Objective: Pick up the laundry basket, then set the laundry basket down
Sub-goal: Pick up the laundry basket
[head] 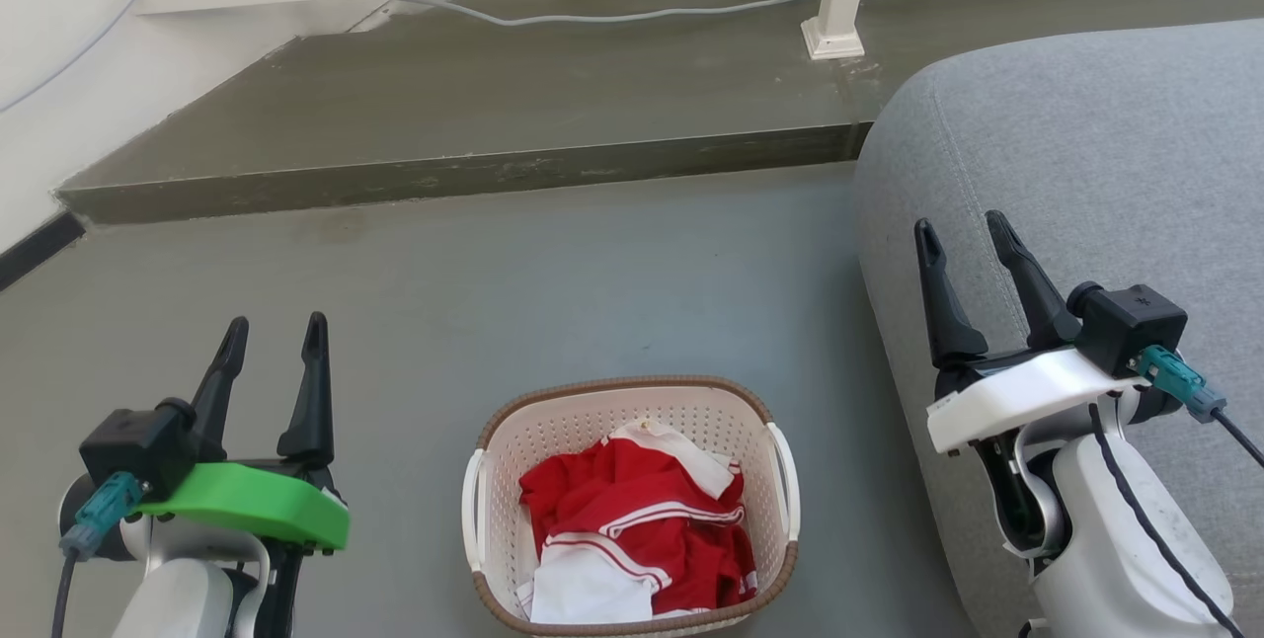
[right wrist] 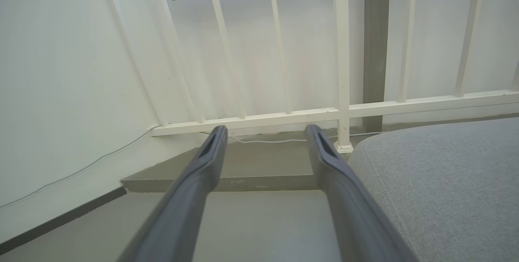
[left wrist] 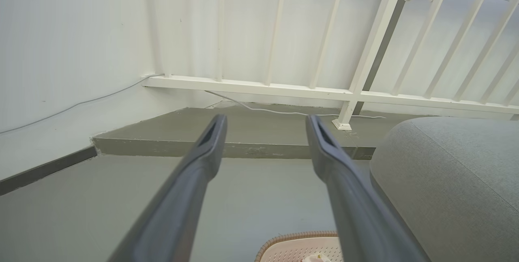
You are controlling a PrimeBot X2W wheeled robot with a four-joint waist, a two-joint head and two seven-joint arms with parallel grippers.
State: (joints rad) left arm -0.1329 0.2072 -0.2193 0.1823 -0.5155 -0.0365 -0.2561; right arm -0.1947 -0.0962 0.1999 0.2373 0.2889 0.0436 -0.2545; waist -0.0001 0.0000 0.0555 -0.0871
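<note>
Laundry basket (head: 632, 505) looks light, stiff plastic; grip white side handles. Left claw (head: 274, 337), right claw (head: 963, 233) spread, empty.

Bare grey floor (head: 444, 273) lies open left of and beyond the cream perforated plastic basket (head: 624, 384); a grey fabric sofa (head: 1086, 144) stands near its right side, apart.

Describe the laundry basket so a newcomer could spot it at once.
Start at the big grey sofa on the right of the head view; on the grey floor just left of it stands the laundry basket. It is cream and perforated, with a brown woven-look rim and white side handles. What sets it apart is the red-and-white clothes inside.
</note>
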